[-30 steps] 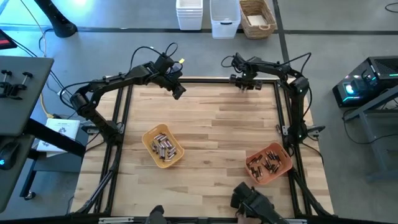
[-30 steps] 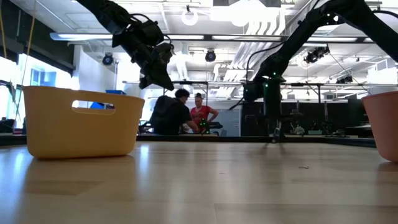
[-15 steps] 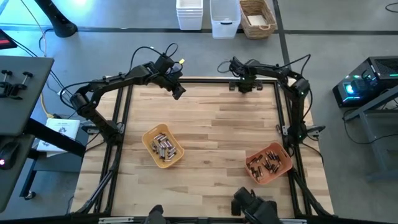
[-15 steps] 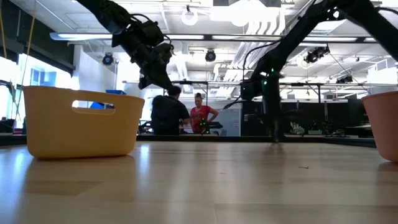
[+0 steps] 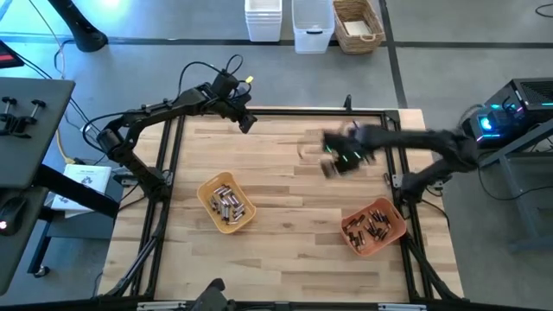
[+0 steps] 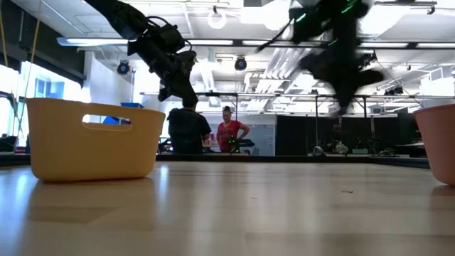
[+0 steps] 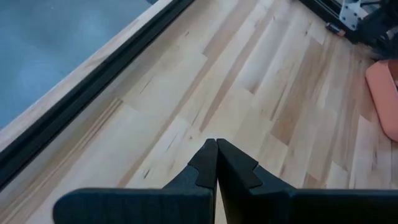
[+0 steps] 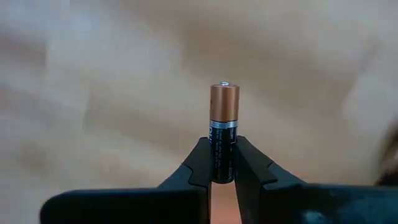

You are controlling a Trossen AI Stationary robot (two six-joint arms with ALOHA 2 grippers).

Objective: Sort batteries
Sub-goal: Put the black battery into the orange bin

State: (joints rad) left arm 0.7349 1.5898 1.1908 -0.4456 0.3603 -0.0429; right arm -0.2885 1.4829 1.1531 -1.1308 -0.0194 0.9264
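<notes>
The right gripper (image 8: 223, 169) is clamped on 1 battery (image 8: 224, 124), black-bodied with a copper end; the cell stands out past the fingertips (image 8: 200, 163), copper end away from the jaws; this gripper (image 5: 333, 164) is above the table (image 5: 285, 199). More batteries lie in the yellow tray (image 5: 226, 205) and the orange tray (image 5: 374, 226), both well apart from either gripper. The left gripper (image 7: 216, 149) hovers over the table's far edge, jaws pressed together on nothing.
</notes>
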